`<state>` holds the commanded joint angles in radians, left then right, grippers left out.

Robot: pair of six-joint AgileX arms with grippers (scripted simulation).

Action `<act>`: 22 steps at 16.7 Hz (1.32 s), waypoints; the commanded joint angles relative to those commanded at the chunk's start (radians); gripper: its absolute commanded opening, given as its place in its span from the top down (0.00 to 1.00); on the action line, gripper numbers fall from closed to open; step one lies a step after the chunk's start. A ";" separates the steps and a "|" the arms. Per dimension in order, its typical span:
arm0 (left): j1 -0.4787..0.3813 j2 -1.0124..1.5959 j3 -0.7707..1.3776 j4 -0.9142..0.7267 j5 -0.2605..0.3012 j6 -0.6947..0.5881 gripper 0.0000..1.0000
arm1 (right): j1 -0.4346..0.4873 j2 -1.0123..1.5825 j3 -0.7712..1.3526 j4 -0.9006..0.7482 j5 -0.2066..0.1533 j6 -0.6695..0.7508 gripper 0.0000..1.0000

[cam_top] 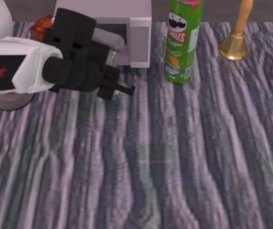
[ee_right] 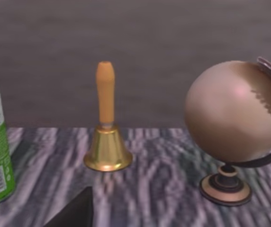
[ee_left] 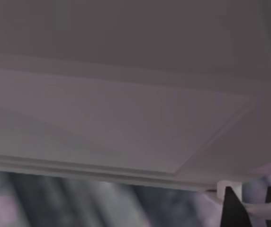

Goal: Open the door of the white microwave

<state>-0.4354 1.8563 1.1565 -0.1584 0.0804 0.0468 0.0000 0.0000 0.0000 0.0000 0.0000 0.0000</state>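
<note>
The white microwave (cam_top: 139, 40) stands at the table's back, left of centre, and my left arm hides most of its front in the top view. A grey strip of the door (cam_top: 111, 40) shows past the arm, angled out from the front. In the left wrist view the door (ee_left: 126, 109) fills the picture. My left gripper (ee_left: 252, 195) is at the door's edge, its two dark fingers shut on the pale door handle (ee_left: 263, 211). In the top view the left gripper (cam_top: 120, 86) sits just in front of the microwave. My right arm is parked outside the top view, and one of its fingers (ee_right: 81, 210) shows with nothing held.
A green Pringles can (cam_top: 182, 40) stands right of the microwave, and a brass bell (cam_top: 236, 38) with a wooden handle farther right. A brown globe (ee_right: 235, 118) on a stand sits beyond the bell. A red object (cam_top: 41, 26) lies behind my left arm.
</note>
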 joint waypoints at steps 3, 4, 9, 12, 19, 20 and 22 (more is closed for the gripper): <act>0.015 -0.011 -0.016 0.001 0.022 0.032 1.00 | 0.000 0.000 0.000 0.000 0.000 0.000 0.00; 0.016 -0.012 -0.018 0.001 0.024 0.035 1.00 | 0.000 0.000 0.000 0.000 0.000 0.000 0.00; 0.016 -0.012 -0.018 0.001 0.024 0.035 1.00 | 0.000 0.000 0.000 0.000 0.000 0.000 0.00; 0.016 -0.012 -0.018 0.001 0.024 0.035 1.00 | 0.000 0.000 0.000 0.000 0.000 0.000 0.00; 0.016 -0.012 -0.018 0.001 0.024 0.035 1.00 | 0.000 0.000 0.000 0.000 0.000 0.000 0.00; 0.016 -0.012 -0.018 0.001 0.024 0.035 1.00 | 0.000 0.000 0.000 0.000 0.000 0.000 0.00; 0.016 -0.012 -0.018 0.001 0.024 0.035 1.00 | 0.000 0.000 0.000 0.000 0.000 0.000 0.00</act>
<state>-0.4196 1.8444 1.1384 -0.1577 0.1047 0.0821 0.0000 0.0000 0.0000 0.0000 0.0000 0.0000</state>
